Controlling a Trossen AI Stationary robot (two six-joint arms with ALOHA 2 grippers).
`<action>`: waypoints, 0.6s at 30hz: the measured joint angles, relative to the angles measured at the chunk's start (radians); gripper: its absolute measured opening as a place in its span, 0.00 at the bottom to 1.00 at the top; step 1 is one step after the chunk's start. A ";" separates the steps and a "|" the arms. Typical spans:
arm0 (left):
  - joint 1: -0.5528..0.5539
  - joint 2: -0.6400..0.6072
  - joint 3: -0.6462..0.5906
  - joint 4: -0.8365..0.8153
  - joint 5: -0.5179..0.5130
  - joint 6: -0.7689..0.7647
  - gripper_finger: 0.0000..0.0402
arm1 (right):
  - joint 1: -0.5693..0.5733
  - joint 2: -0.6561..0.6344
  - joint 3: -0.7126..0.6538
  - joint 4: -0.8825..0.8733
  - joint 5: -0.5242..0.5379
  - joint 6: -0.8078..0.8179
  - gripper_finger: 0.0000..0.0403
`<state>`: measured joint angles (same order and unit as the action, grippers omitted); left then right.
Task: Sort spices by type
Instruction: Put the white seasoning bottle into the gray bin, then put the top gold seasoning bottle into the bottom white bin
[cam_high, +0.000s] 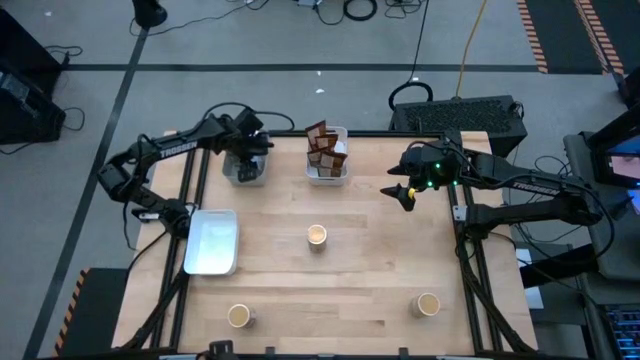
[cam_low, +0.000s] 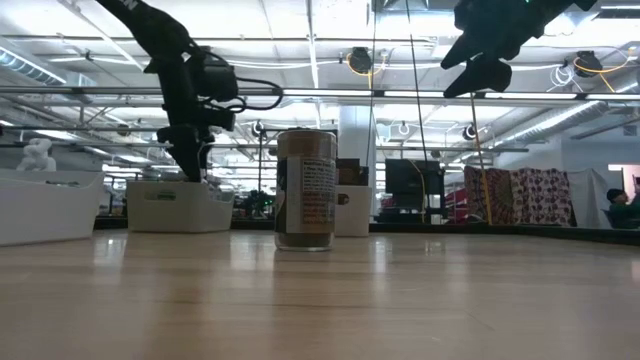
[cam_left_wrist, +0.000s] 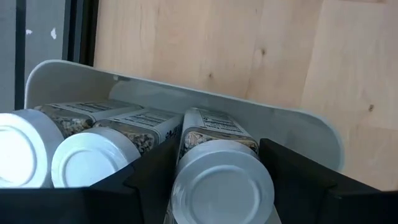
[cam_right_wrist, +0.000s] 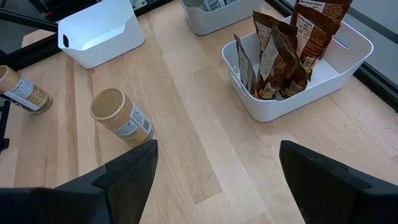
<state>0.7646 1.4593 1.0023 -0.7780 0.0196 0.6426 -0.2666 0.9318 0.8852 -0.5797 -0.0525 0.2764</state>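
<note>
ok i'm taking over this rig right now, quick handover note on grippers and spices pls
Left gripper: inside the far-left tray, fingers around a white-topped jar beside two more white-topped jars.
Right gripper: open, empty, hovering right of the middle tray.
Done: brown packets stand in the middle tray; white-topped jars are in the far-left tray.
Left: three tan-topped jars on the table, centre, front left, front right. The near-left tray looks empty, likely theirs.
</note>
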 joint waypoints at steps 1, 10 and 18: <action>-0.002 0.000 0.000 0.000 -0.002 0.001 0.57 | 0.000 0.000 0.000 0.000 0.000 0.000 0.79; -0.026 0.000 0.000 0.002 -0.029 0.000 0.57 | 0.000 0.000 0.000 0.000 0.000 0.004 0.79; -0.028 0.000 0.000 0.001 -0.030 -0.008 0.57 | 0.000 0.000 0.000 0.000 -0.001 0.004 0.79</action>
<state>0.7368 1.4593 1.0023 -0.7769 -0.0101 0.6346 -0.2665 0.9318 0.8852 -0.5798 -0.0532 0.2802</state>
